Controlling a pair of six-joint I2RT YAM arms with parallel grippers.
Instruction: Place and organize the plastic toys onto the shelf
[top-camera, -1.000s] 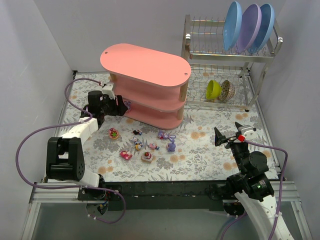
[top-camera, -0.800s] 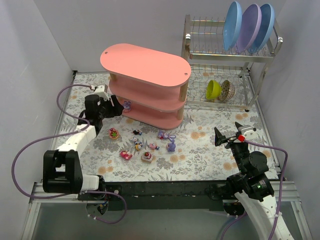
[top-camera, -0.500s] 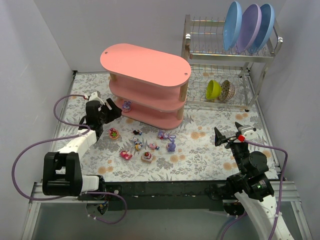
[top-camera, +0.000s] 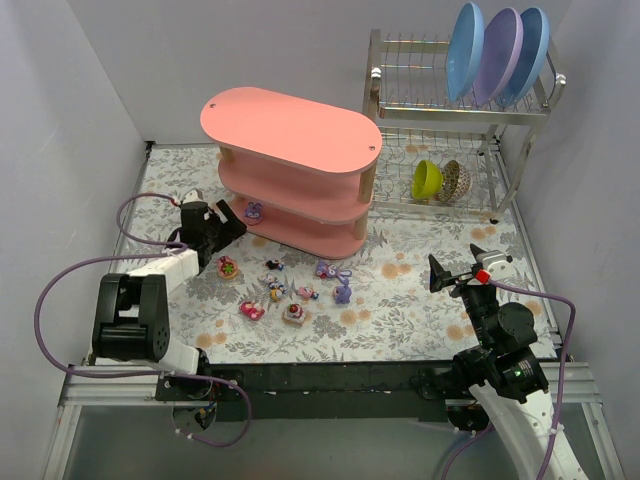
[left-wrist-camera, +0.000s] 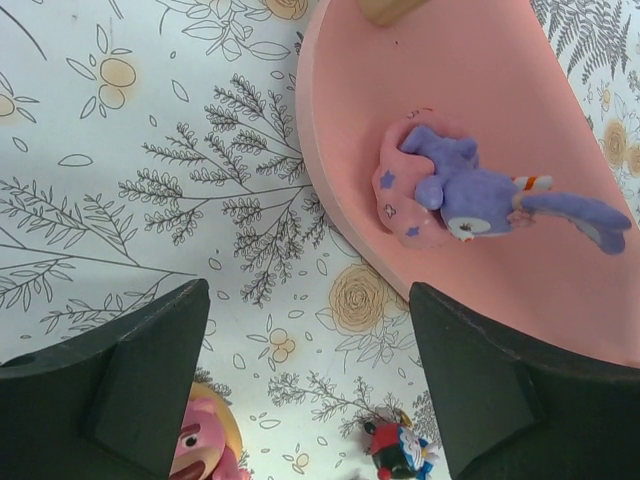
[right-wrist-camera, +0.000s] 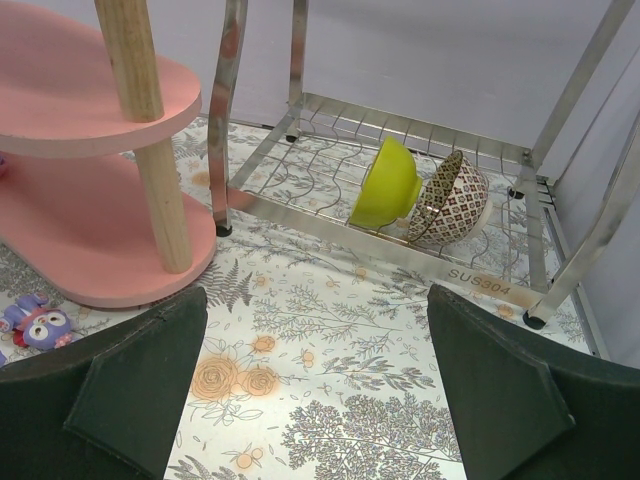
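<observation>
The pink shelf (top-camera: 290, 130) stands at the back of the table. A purple toy on a pink base (top-camera: 255, 211) (left-wrist-camera: 470, 190) lies on the left end of its bottom tier (left-wrist-camera: 520, 90). My left gripper (top-camera: 226, 224) (left-wrist-camera: 310, 310) hovers just left of that tier, open and empty, apart from the toy. Several more plastic toys (top-camera: 294, 313) are scattered on the mat in front of the shelf; a pink one (left-wrist-camera: 200, 450) and a red-and-blue one (left-wrist-camera: 398, 448) lie below the left jaws. My right gripper (top-camera: 458, 262) (right-wrist-camera: 315, 300) hangs open and empty at the right.
A metal dish rack (top-camera: 450, 130) stands at the back right with three plates (top-camera: 500, 50) on top and a green bowl (right-wrist-camera: 385, 185) and patterned bowl (right-wrist-camera: 450, 200) below. A purple toy (right-wrist-camera: 35, 322) lies by the shelf's right end (right-wrist-camera: 60, 90).
My left gripper has drawn back from the shelf's bottom tier toward the left and opened wider, leaving the purple toy on the tier. The right arm has not moved.
</observation>
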